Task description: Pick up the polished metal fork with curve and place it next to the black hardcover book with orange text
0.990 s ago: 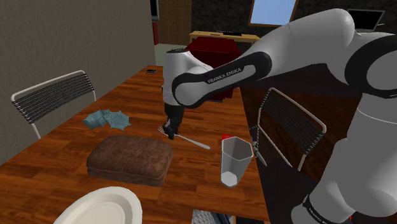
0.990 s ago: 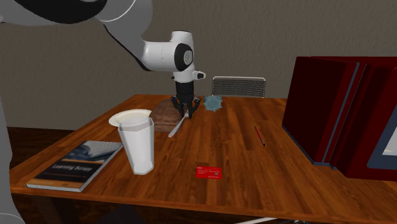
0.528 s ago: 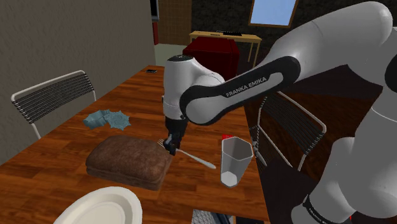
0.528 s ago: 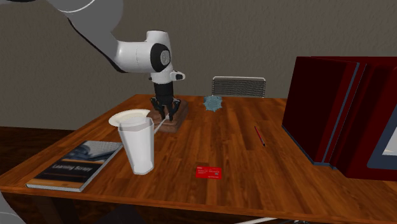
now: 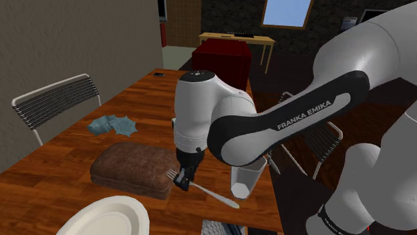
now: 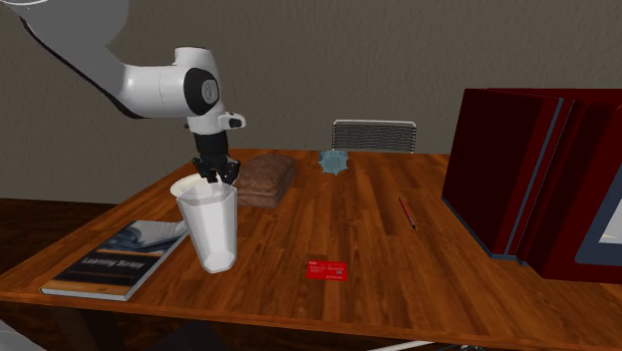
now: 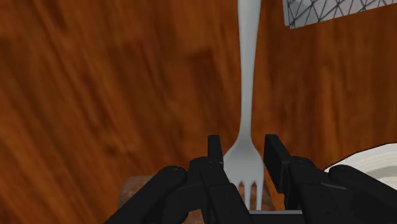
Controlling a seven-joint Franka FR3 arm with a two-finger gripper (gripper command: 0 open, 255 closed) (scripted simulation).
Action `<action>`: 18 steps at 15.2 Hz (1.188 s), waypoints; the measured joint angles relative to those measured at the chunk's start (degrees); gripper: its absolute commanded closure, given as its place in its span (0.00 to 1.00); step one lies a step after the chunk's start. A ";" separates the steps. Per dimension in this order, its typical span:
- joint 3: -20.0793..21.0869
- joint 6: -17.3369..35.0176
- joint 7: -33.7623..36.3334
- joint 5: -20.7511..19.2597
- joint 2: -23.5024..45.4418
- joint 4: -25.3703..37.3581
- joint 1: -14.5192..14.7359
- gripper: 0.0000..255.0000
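My black gripper point(image 5: 182, 179) is shut on a pale metal fork point(image 5: 215, 195) near its tines. It holds the fork above the wooden table point(image 5: 60, 170), between the brown loaf point(image 5: 133, 167) and the cup point(image 5: 246, 180). The handle slants away from the hand toward the cup's base. In the wrist view the fingers point(image 7: 215, 151) clasp the fork point(image 7: 247, 95) just behind its prongs, gripper point(image 7: 243, 153). In the second exterior view the gripper point(image 6: 214, 177) hangs over the plate point(image 6: 189, 186) behind the cup point(image 6: 209, 227). The dark book with orange text point(image 6: 120, 257) lies flat at the table's near left corner.
A white plate point(image 5: 107, 219) sits beside the loaf. A blue crumpled cloth point(image 5: 111, 124), a red card point(image 6: 327, 269) and a red pen point(image 6: 407, 211) lie on the table. Tall dark red boxes point(image 6: 538, 170) stand at the second exterior view's right. Wire chairs point(image 5: 57, 100) flank the table.
The arm has carried the fork from beyond the loaf toward the plate and cup, leftward in the second exterior view. The fingers have stayed shut on the fork throughout.
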 measured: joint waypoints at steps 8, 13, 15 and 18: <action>6.09 -0.12 10.40 1.08 -2.90 -2.49 5.03 1.00; 10.42 -0.29 17.85 1.17 -3.01 -2.43 8.24 1.00; 12.23 -0.84 21.10 0.80 -2.44 -1.39 9.43 1.00; 14.83 -1.12 25.85 -0.03 -1.28 -0.14 11.10 1.00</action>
